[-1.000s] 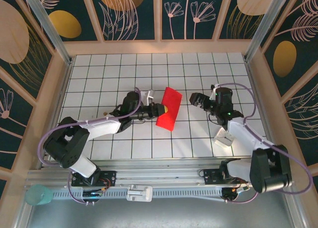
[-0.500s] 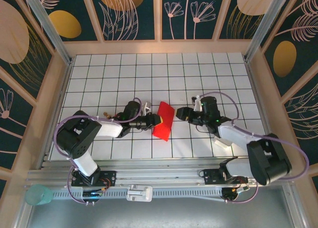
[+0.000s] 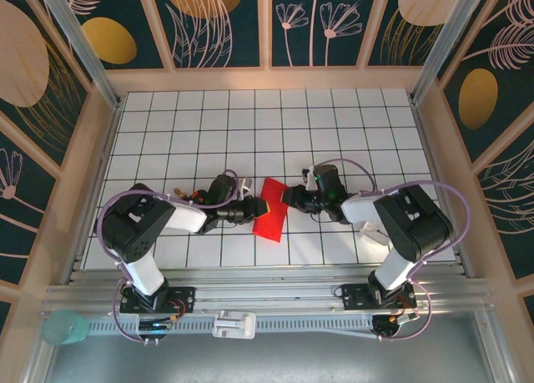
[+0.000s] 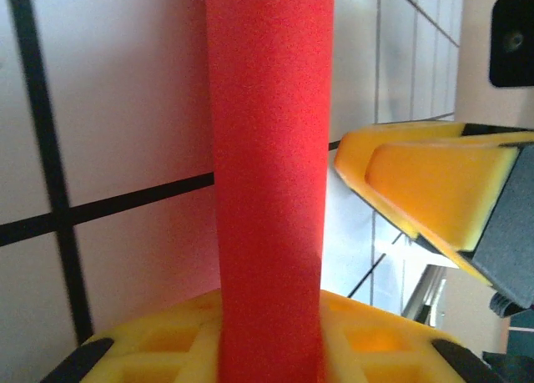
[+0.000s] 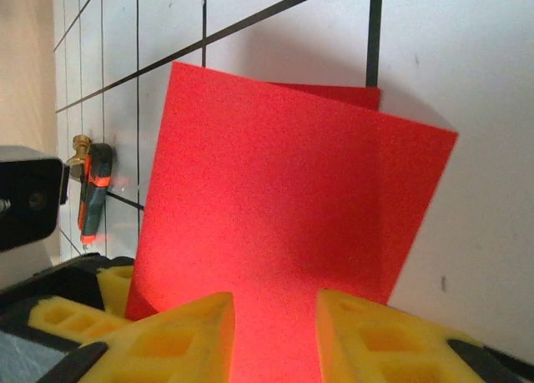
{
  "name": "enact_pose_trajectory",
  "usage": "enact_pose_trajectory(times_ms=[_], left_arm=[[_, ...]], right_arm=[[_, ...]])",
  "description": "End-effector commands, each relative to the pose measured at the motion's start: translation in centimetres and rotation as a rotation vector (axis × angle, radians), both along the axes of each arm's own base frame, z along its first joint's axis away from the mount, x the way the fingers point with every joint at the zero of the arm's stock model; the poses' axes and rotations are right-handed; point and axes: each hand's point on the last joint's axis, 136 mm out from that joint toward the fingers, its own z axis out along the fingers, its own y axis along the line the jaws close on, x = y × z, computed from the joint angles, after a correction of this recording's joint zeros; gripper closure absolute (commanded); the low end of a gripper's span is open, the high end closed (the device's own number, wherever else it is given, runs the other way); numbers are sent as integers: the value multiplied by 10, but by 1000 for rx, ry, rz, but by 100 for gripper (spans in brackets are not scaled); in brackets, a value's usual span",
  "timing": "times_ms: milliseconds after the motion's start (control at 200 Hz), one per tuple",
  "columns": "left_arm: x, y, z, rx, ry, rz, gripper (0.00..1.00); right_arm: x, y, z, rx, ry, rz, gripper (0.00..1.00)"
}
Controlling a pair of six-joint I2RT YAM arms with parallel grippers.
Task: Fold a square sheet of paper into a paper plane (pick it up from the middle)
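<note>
the red paper [image 3: 270, 212] is sitting between the two pincers, touching the tips of both. it is no longer a flat square. in the right wrist view a second layer is peeking out behind the far edge, so it is looking folded over once, and it is nowhere near a dart yet.

the left pincer [image 3: 260, 208] is coming at it from its own front. in the left wrist view the paper is running as a narrow red band straight out from the near pad [image 4: 150, 354], lying against it, while the other finger [image 4: 434, 183] is standing right at the band's other side, with the paper between the two. so the jaws are standing narrowly apart, not clamping.

the right pincer [image 3: 289, 196] is meeting the paper from the opposite side. its pads [image 5: 167, 337] are drawn narrow with a slot of red between them, and the sheet is rising beyond them, tilted off the table. whether they are actually nipping the paper i cannot tell.

judging by this, an early fold is in hand and the paper is being passed or re-gripped between the arms. the next move is calling for one pincer to be holding firmly before the other backs away — then the layers need laying flat with their edges matching, so the crease is not going in skewed.
</note>
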Motion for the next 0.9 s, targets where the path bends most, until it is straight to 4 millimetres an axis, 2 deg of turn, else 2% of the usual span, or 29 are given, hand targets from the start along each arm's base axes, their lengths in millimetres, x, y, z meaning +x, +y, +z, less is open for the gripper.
enact_pose_trajectory(times_ms=[0, 155, 480, 540, 726, 896], left_arm=[[-3, 6, -12, 62, -7, -13, 67], [-2, 10, -15, 112, -17, -24, 59], [2, 29, -28, 284, -32, -28, 33], [5, 29, -19, 291, -54, -26, 30], [8, 29, -14, 311, -52, -30, 26], [10, 38, -22, 403, -54, -47, 25]], right_arm=[[10, 10, 4, 34, -24, -5, 72], [12, 10, -7, 25, -3, -13, 75], [10, 8, -18, 6, 17, -18, 78], [5, 14, -18, 4, 16, 1, 78], [4, 16, -21, 2, 18, 7, 80], [3, 17, -22, 3, 19, 11, 81]])
